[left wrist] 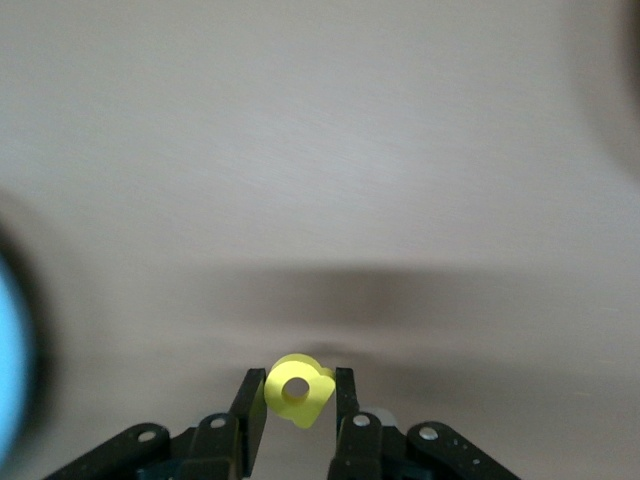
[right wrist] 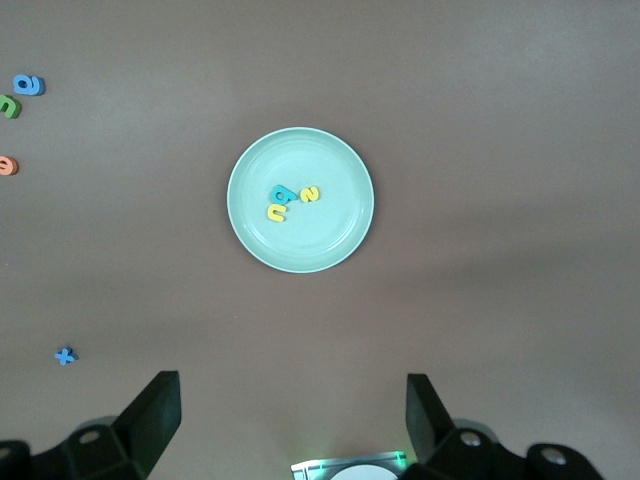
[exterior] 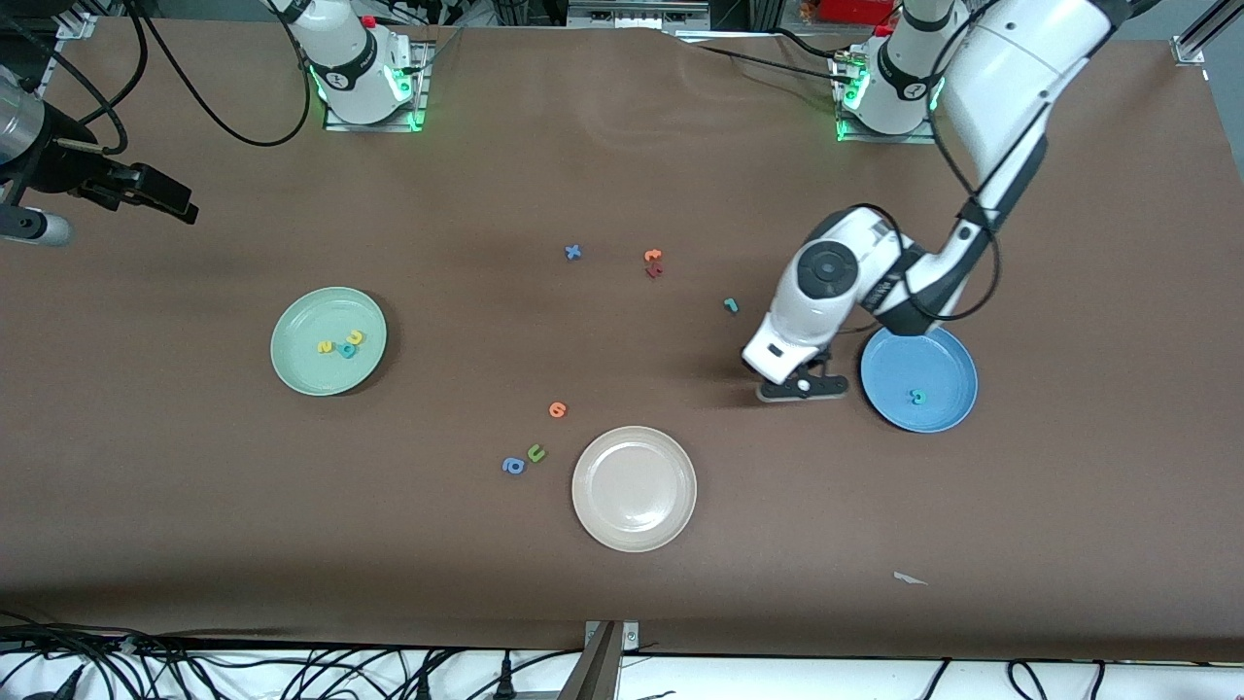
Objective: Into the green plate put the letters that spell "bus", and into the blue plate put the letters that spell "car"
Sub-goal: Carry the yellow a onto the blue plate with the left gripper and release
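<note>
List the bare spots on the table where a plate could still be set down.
Bare: the stretch between the green plate and the blue x, and the strip nearer the camera than the beige plate. Crowded: around the orange letters and the letters beside the beige plate.

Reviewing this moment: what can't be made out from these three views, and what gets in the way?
- Front view: the left gripper beside the blue plate hides what it holds; only the left wrist view shows the yellow letter between its fingers.
- Front view: the teal letter in the blue plate is too small to read.
- Left wrist view: the blue plate is blurred and cut off by the edge.
- Front view: part of the right arm is out of frame.
</note>
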`<action>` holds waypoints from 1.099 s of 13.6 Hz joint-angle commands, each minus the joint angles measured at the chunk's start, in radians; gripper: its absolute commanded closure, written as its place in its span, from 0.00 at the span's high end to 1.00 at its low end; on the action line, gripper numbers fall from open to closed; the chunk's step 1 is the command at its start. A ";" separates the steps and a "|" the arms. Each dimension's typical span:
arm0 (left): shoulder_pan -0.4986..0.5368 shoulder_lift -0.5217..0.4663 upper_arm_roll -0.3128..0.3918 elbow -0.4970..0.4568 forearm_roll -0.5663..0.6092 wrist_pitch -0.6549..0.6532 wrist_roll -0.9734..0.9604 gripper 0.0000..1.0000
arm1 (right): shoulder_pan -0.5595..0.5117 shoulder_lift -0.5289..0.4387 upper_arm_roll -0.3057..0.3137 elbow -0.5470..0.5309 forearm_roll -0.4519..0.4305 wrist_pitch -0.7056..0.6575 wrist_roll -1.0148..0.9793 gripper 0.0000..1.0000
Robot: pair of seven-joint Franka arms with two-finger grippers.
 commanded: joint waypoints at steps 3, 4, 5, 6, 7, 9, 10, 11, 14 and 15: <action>0.159 -0.048 -0.010 -0.019 0.029 -0.073 0.314 0.24 | -0.013 0.008 0.019 0.027 -0.007 -0.048 -0.004 1.00; 0.184 -0.048 -0.008 -0.021 0.029 -0.076 0.383 0.24 | -0.013 0.008 0.019 0.027 -0.006 -0.048 -0.004 1.00; 0.213 -0.048 -0.008 -0.022 0.027 -0.076 0.435 0.24 | -0.013 0.008 0.019 0.027 -0.004 -0.048 -0.004 1.00; 0.239 -0.044 -0.008 -0.022 0.029 -0.074 0.488 0.24 | -0.013 0.008 0.019 0.027 -0.004 -0.048 -0.004 1.00; 0.264 -0.039 -0.008 -0.022 0.029 -0.074 0.537 0.24 | -0.013 0.008 0.019 0.027 -0.004 -0.050 -0.004 1.00; 0.287 -0.026 -0.008 -0.022 0.032 -0.074 0.601 0.41 | -0.013 0.008 0.019 0.027 -0.004 -0.048 -0.006 1.00; 0.290 -0.024 -0.007 -0.022 0.033 -0.074 0.634 0.99 | -0.013 0.008 0.019 0.027 -0.004 -0.050 -0.008 1.00; 0.293 -0.025 -0.007 -0.022 0.033 -0.074 0.652 1.00 | -0.013 0.008 0.019 0.027 -0.002 -0.050 -0.006 1.00; 0.292 -0.030 -0.016 -0.030 0.001 -0.074 0.620 1.00 | -0.011 0.008 0.020 0.027 -0.004 -0.050 -0.003 1.00; 0.290 -0.035 -0.040 -0.045 -0.028 -0.074 0.565 1.00 | -0.013 0.009 0.019 0.027 -0.002 -0.050 -0.004 1.00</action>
